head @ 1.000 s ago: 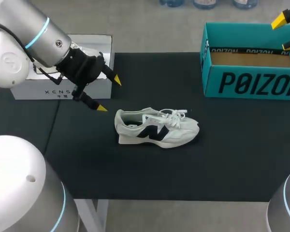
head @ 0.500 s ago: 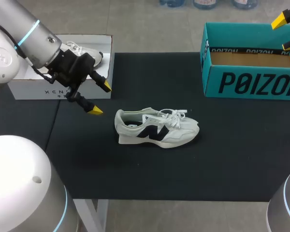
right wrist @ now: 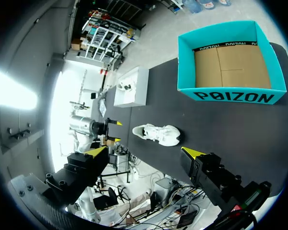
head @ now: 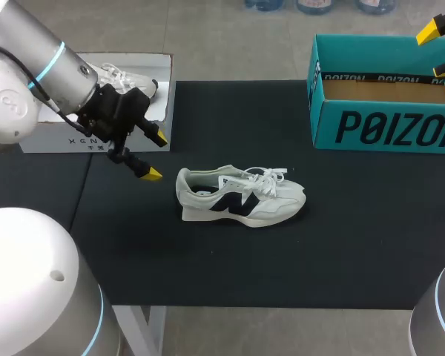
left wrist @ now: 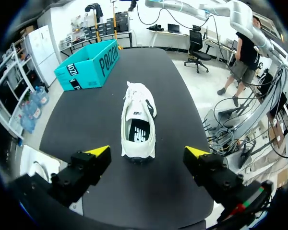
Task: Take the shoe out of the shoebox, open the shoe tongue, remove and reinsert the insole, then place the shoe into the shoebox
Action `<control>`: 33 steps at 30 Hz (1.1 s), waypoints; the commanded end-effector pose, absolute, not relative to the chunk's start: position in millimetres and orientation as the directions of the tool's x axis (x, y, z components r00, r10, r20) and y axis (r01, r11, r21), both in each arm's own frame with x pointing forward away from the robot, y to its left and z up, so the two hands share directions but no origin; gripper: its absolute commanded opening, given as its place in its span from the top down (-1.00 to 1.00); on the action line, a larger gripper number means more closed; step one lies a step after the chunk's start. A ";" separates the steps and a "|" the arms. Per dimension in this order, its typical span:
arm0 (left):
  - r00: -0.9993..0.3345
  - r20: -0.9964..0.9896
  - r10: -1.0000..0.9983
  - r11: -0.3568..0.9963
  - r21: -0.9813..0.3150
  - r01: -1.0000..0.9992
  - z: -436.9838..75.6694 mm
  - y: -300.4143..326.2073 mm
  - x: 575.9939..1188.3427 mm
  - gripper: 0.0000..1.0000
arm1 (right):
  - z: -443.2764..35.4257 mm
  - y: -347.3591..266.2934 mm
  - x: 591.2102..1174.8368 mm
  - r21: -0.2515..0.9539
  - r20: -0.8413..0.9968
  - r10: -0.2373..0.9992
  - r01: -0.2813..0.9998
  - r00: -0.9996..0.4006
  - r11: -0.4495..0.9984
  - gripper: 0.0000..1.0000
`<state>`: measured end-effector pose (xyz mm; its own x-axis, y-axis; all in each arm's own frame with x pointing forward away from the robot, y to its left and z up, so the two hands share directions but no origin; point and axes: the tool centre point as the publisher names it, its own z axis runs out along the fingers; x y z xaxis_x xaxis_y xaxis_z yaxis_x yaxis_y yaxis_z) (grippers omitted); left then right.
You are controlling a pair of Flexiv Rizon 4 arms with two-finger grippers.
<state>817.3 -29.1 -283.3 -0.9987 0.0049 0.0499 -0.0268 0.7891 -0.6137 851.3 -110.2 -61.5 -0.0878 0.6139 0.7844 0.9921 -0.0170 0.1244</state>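
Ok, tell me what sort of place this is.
Likely a robot test bench: the left gripper and right gripper, both open, at a black table holding a sneaker and a teal shoebox.

We believe this is a robot laboratory: our left arm [head: 55, 63], grey metal with a lit blue ring, works at a bench [head: 282, 252] covered in black, where a shoe [head: 241, 196], a teal shoebox [head: 386, 130] and a white box [head: 96, 137] are set out.

The left arm [head: 37, 67] comes in from the left corner and bends down. The left gripper [head: 157, 156] points down, its two yellow tips wide apart, holding nothing. The right gripper [head: 439, 50] is high up at the far right, tips wide apart too, holding nothing.
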 end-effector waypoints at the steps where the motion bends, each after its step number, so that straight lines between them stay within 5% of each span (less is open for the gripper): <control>1: -0.997 0.071 -0.034 0.781 -0.620 -0.071 -310.0 -26.6 811.6 -1.00 | -61.5 -110.1 852.8 0.122 0.783 0.616 0.992 -0.087 -0.015 -1.00; 33: -0.994 0.022 -0.108 0.556 -0.828 -0.078 -373.9 -30.1 831.4 -1.00 | -61.5 -110.1 852.8 0.122 0.783 0.616 0.992 -0.087 -0.015 -1.00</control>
<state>827.4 -29.6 -363.9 -0.9931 -0.1155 0.0227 -0.0865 0.5856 -0.8060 851.3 -110.3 -61.5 -0.0878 0.6139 0.7845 0.9921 -0.0171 0.1244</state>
